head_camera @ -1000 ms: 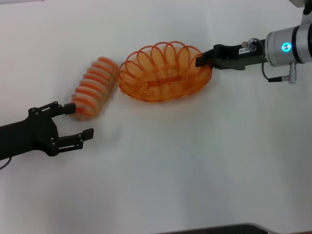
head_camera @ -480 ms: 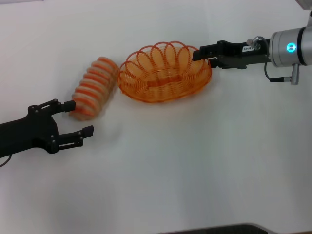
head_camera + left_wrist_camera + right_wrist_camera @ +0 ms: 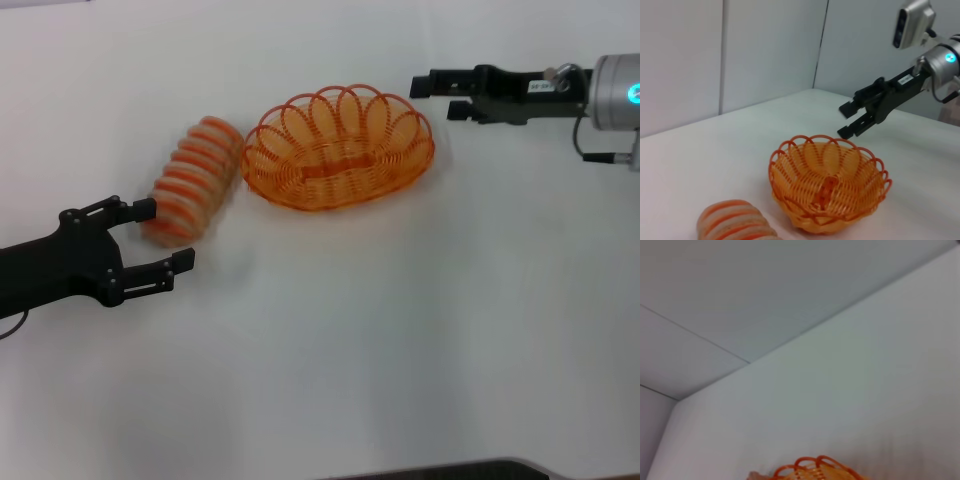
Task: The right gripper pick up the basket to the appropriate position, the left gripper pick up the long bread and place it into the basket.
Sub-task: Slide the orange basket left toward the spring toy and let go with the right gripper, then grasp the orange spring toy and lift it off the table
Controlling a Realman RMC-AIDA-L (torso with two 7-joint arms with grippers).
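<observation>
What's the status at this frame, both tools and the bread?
Right tool open, off the basket, raised behind its rim. Left tool open at the long bread's near end, no grasp. Bread on table beside basket. Nothing between them.

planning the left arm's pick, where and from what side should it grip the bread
Grip the bread across its narrow width near the middle, coming from above. It lies flat on the table, long axis slanting toward the basket, and its ridges run crosswise. The open left gripper sits at its near end, so it likely needs to shift along the loaf.
</observation>
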